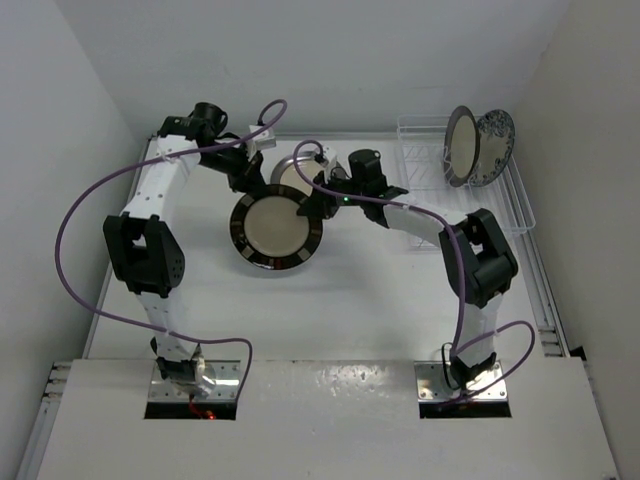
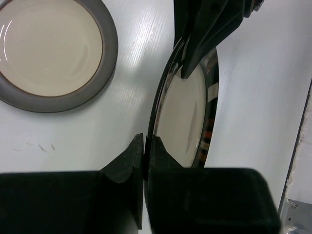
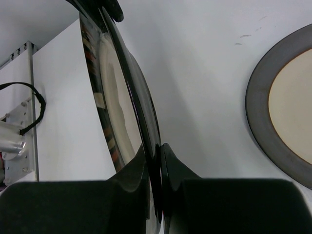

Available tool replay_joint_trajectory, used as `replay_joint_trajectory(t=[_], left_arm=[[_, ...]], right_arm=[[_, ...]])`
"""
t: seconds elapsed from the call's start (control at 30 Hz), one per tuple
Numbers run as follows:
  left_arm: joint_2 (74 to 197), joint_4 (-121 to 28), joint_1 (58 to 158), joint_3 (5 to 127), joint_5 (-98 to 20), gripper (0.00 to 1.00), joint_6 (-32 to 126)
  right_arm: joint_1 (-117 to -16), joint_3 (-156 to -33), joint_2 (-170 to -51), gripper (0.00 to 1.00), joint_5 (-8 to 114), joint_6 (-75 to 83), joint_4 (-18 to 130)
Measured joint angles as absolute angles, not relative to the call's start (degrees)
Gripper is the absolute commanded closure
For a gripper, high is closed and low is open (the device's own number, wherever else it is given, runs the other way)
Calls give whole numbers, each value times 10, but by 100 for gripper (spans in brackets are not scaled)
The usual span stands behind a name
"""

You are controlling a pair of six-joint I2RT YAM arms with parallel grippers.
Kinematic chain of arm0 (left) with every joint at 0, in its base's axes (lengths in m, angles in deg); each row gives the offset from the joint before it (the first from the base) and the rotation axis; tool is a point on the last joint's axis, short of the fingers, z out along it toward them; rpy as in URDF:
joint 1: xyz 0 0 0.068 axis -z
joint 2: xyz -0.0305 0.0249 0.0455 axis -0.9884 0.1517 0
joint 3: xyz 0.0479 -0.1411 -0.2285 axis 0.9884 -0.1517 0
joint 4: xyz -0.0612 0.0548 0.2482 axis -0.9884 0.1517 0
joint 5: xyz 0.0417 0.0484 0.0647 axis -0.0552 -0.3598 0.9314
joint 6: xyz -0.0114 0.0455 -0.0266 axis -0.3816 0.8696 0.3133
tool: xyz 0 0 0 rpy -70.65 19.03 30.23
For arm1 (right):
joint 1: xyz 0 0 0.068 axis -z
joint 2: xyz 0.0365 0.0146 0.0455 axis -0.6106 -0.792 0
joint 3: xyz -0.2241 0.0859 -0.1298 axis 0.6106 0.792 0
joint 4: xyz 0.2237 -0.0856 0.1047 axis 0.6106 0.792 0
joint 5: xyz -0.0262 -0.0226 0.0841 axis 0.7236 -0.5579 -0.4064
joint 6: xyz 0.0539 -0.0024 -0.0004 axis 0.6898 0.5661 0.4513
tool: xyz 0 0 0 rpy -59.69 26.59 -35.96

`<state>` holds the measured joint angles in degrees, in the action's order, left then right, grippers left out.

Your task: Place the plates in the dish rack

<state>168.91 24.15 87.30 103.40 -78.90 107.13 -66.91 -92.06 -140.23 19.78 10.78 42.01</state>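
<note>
While it hangs tilted over the middle of the table (image 1: 380,290), the striped plate (image 1: 275,228) is clamped at two nearby spots on its rim: left hand (image 2: 145,146) pinched on one, right hand (image 3: 158,151) on the other; rack (image 1: 515,205) well apart, far right.

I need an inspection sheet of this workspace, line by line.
Surface: white table, no spills seen.
Job's things: cream round plate with dark striped rim held between both hands; cream plate with grey rim flat on the table; second grey-rimmed plate and white-and-blue floral plate upright in the white wire dish rack.
Clutter: nothing seen.
Hands: left hand and right hand shut on nearby rim edges of the striped plate.
Cables: purple cables loop along both arms.
Surroundings: white walls.
</note>
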Motion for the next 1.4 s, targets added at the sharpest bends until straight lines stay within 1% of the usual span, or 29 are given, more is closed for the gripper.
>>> replay_joint_trajectory(t=[0.3, 0.33, 0.37, 0.4, 0.43, 0.47, 0.6, 0.73, 0.87, 0.97, 1.17, 1.3, 1.4], left_arm=[[1689, 234, 877, 1037, -806, 100, 1066], [1689, 232, 877, 1037, -806, 98, 1063], [1689, 228, 877, 1037, -804, 85, 1057], [1689, 224, 877, 1037, -801, 45, 1048], [1689, 216, 877, 1037, -797, 19, 1037], [1689, 209, 878, 1038, -792, 0, 1025], [1689, 169, 871, 1048, -753, 0, 943], [1689, 108, 843, 1093, -676, 0, 844], [1686, 55, 801, 1147, -588, 0, 776], [1678, 33, 775, 1145, -540, 0, 751], [1668, 29, 767, 1084, -522, 0, 731], [1668, 33, 767, 1072, -523, 0, 729], [1668, 31, 767, 1070, -523, 0, 729]], right_arm=[[-659, -907, -1386, 100, 195, 109, 416], [-659, -907, -1385, 100, 194, 109, 416], [-658, -907, -1385, 100, 194, 109, 416], [-657, -907, -1383, 100, 195, 110, 418], [-657, -907, -1380, 100, 200, 111, 421], [-657, -906, -1375, 100, 211, 117, 427], [-637, -906, -1340, 100, 269, 127, 459], [-589, -919, -1286, 100, 343, 136, 506], [-532, -963, -1242, 100, 449, 125, 549], [-490, -1006, -1222, 100, 535, 107, 567], [-425, -1082, -1219, 100, 706, 30, 572], [-413, -1134, -1258, 100, 777, -37, 569], [-412, -1146, -1289, 100, 807, -74, 555]])
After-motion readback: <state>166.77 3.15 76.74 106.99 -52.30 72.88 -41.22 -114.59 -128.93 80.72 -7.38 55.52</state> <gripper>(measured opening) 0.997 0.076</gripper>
